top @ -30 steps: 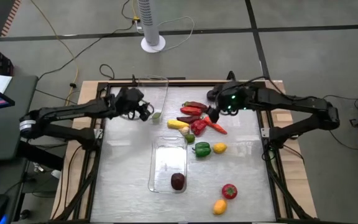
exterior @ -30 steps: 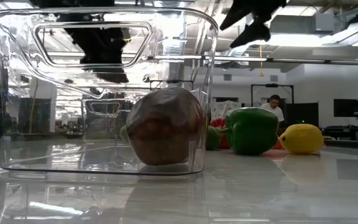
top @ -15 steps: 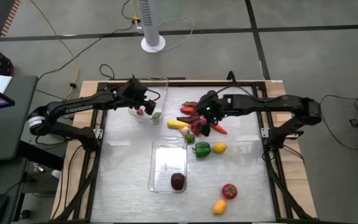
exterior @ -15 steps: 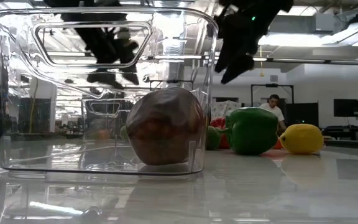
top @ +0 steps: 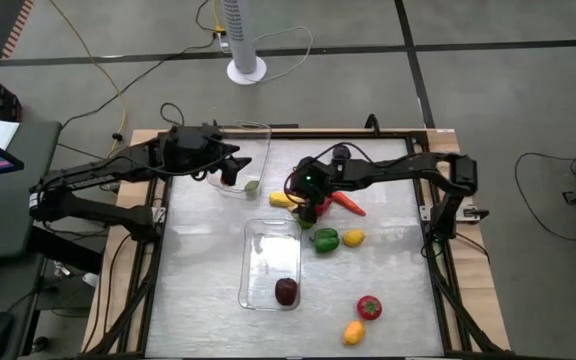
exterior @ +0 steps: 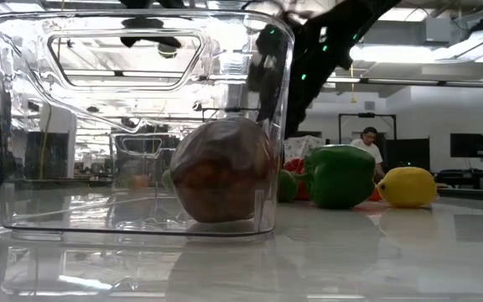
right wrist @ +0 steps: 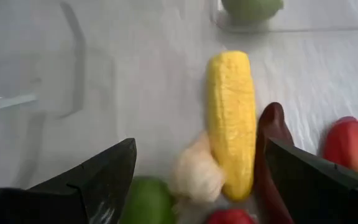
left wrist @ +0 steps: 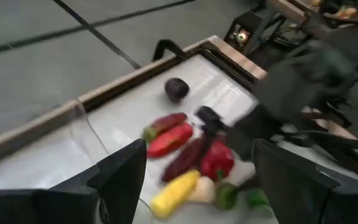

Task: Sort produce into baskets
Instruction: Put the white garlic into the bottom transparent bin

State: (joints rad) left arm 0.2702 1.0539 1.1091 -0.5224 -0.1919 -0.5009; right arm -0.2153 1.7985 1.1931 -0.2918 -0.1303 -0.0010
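Right gripper (top: 306, 192): its two dark fingers (right wrist: 86, 180) stand wide apart with nothing between them, poised over the cluster of produce near the middle of the table (top: 388, 300). Directly ahead of the fingers lie a yellow corn cob (right wrist: 231, 146), a pale garlic-like piece (right wrist: 194, 176) touching the cob's end, a dark red chili (right wrist: 273, 134) just beside the cob, and a green piece (right wrist: 146, 202) near one finger. The right arm reaches in from the table's right edge.

Left gripper (top: 230, 168): its fingers (left wrist: 126, 177) are parted and hold nothing, and the gripper hangs over the far basket (top: 258, 135), a clear tray at the table's far left. A small green piece (top: 252, 184) lies at that tray's near end. Past these fingers show red peppers (left wrist: 169, 138), the yellow cob, and a dark plum (left wrist: 177, 89) lying apart near the table's frame.

Near basket (top: 264, 250): a clear tray close to the table's centre, holding one dark red-brown fruit (exterior: 222, 180) at its near end.

Loose produce: a green pepper (top: 325, 239) and a yellow lemon (top: 353, 237) just beside the near basket; an orange carrot (top: 348, 204) beside the right gripper; a red tomato (top: 369, 307) and a second yellow piece (top: 353, 331) near the front edge, well apart from the cluster.

A person (exterior: 369, 143) stands far back in the room.
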